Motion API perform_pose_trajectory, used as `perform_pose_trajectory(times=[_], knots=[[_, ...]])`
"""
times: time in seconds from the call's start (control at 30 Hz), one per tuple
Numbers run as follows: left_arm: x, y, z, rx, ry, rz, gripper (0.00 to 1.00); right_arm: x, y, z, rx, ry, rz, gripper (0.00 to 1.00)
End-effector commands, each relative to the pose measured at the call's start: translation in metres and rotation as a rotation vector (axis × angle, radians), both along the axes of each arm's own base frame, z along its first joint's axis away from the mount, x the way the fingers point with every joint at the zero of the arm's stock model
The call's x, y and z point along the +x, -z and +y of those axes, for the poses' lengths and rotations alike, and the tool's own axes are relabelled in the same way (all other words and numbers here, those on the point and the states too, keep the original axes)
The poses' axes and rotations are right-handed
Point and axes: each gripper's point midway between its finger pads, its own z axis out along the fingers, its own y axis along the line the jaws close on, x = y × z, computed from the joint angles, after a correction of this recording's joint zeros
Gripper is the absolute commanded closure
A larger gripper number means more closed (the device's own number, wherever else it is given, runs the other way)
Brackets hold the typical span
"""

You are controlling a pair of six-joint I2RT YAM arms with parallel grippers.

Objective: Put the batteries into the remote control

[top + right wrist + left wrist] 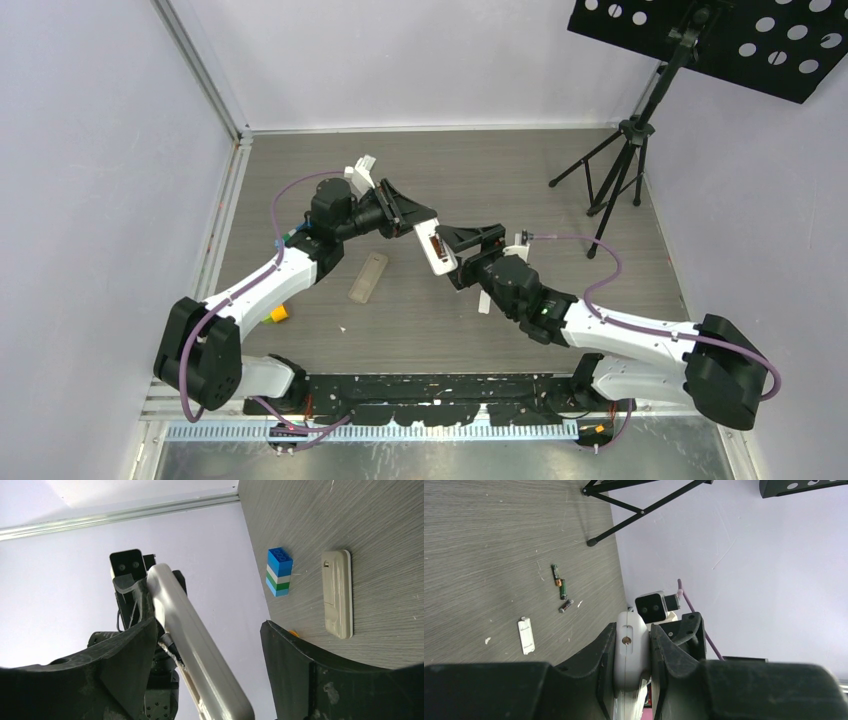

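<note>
Left wrist view, nearest: left end effector (pixel 632 652) clamped across the thickness of the remote control (pixel 630 625), held off the bench (pixel 474 540). Just beyond, right end effector (pixel 470 240) spread wide about its free end, gripping nothing. Farthest, the batteries (pixel 563 588) loose on the bench, well apart from the remote control; probably light, stiff, smooth and apt to roll, so pinch across mid-length.

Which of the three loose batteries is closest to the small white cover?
The slanted battery, lowest in the left wrist view; the middle battery and far battery lie nearly in line, farther from the white cover.
</note>
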Motion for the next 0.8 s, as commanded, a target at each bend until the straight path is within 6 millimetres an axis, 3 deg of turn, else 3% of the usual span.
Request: perform_pose_trajectory(times=[0.0, 0.13, 0.37, 0.63, 0.77], knots=[[-0.0020, -0.0222, -0.0005, -0.051, 0.018, -0.073, 1.00, 0.0058, -0.0137, 0.0007, 0.076, 0.003, -0.017, 0.21], [-0.0023, -0.0218, -0.0007, -0.052, 0.020, -0.070, 1.00, 0.0057, -0.0115, 0.0014, 0.067, -0.004, -0.017, 0.21], [-0.0020, -0.0200, -0.0011, -0.048, 0.022, -0.061, 1.00, 0.0053, -0.0127, 0.0004, 0.046, -0.014, -0.033, 0.13], [-0.0018, -0.0173, -0.0014, -0.042, 0.023, -0.052, 1.00, 0.0058, -0.0096, 0.0038, 0.019, -0.042, -0.036, 0.16], [-0.0020, -0.0176, -0.0016, -0.042, 0.026, -0.051, 1.00, 0.0060, -0.0068, 0.0053, 0.016, -0.053, -0.030, 0.22]])
